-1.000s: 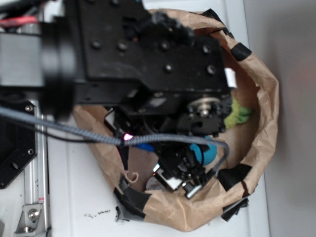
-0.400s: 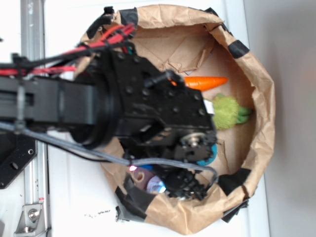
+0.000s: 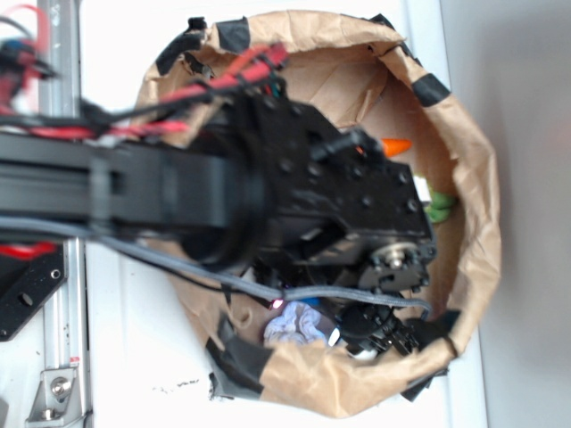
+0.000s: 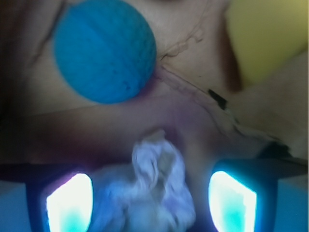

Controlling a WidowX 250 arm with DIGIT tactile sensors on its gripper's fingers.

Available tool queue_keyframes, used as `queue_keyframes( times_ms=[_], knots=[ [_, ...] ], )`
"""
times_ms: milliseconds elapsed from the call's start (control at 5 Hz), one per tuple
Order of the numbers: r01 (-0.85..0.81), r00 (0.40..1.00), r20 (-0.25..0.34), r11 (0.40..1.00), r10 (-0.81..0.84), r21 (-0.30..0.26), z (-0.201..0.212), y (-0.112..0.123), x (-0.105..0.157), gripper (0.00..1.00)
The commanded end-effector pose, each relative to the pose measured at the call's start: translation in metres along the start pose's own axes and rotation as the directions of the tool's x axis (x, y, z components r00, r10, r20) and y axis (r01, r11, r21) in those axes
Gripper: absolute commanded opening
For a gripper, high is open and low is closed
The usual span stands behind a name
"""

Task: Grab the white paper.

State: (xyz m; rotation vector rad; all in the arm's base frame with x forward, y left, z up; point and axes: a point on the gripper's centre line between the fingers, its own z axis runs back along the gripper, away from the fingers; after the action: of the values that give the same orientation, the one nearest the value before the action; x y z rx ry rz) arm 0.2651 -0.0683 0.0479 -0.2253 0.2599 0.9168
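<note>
Claw (image 4: 145, 193) spread wide around white paper (image 4: 154, 188), whose lower part is cut off.

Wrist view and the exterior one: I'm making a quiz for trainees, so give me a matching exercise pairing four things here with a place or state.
Things:
1. crumpled off-white tissue paper wad
2. round blue ball
3. orange carrot-shaped toy
4. black robot pincer

Places or states:
A. only its tip shows past the black arm
B. open, a glowing finger on each side
C. lies between the two fingers
D. upper left of the wrist view, apart from the fingers

Pairs: 1-C, 2-D, 3-A, 4-B
</note>
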Motion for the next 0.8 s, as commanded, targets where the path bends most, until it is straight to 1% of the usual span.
queue_keyframes(
  times_ms=[0,200,400,600],
  knots=[
    [-0.004,0.996,-0.084,0.998,0.010,0.068,-0.035,0.003,-0.023,0.26],
    [-0.006,0.990,-0.140,0.996,0.018,0.085,-0.036,0.007,-0.043,0.00],
    [0.043,0.990,-0.135,0.995,-0.030,0.092,-0.023,0.008,-0.042,0.00],
    [0.154,0.988,-0.036,0.986,-0.152,0.068,0.005,0.007,-0.024,0.00]
  ],
)
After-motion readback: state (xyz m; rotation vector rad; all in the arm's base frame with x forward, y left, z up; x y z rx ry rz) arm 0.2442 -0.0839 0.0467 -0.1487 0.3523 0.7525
